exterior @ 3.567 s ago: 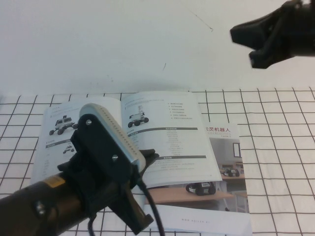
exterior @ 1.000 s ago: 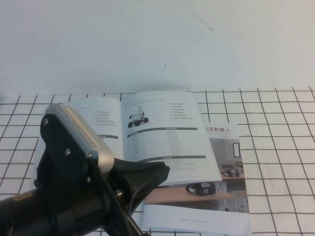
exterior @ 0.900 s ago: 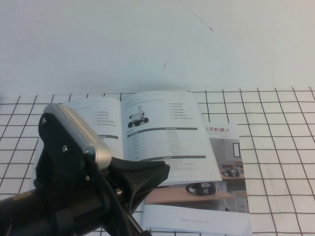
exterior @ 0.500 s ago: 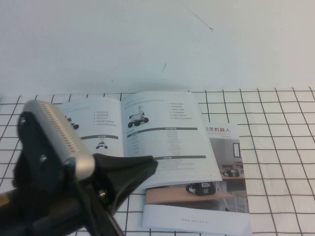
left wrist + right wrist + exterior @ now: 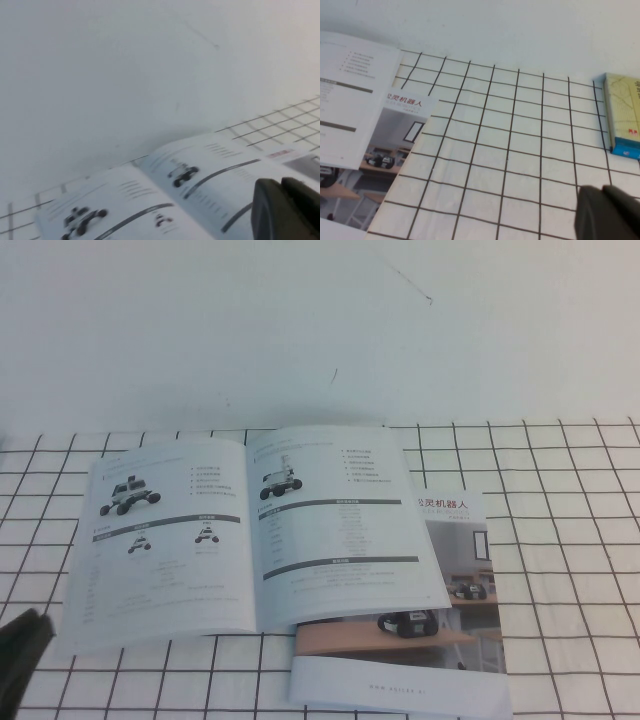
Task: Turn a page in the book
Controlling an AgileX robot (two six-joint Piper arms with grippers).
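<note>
The book (image 5: 250, 530) lies open and flat on the grid mat, pale pages up. Its left page (image 5: 160, 540) shows a wheeled rover above two small photos; the right page shows another rover above grey bars and text. The book also shows in the left wrist view (image 5: 150, 200) and the right wrist view (image 5: 350, 100). My left gripper (image 5: 281, 186) is shut and empty, off the book's near left side; only a dark tip shows in the high view (image 5: 20, 645). My right gripper (image 5: 602, 192) is shut and empty over bare mat right of the book, out of the high view.
A brochure (image 5: 440, 640) with a Chinese title and room-photo cover lies under the book's right side, sticking out toward the front; it also shows in the right wrist view (image 5: 380, 165). A yellow box with a blue end (image 5: 622, 117) lies on the mat to the right.
My left arm, which hung over the book's left half, has drawn back to the near left and almost out of the high view. The book has stayed open and flat.
</note>
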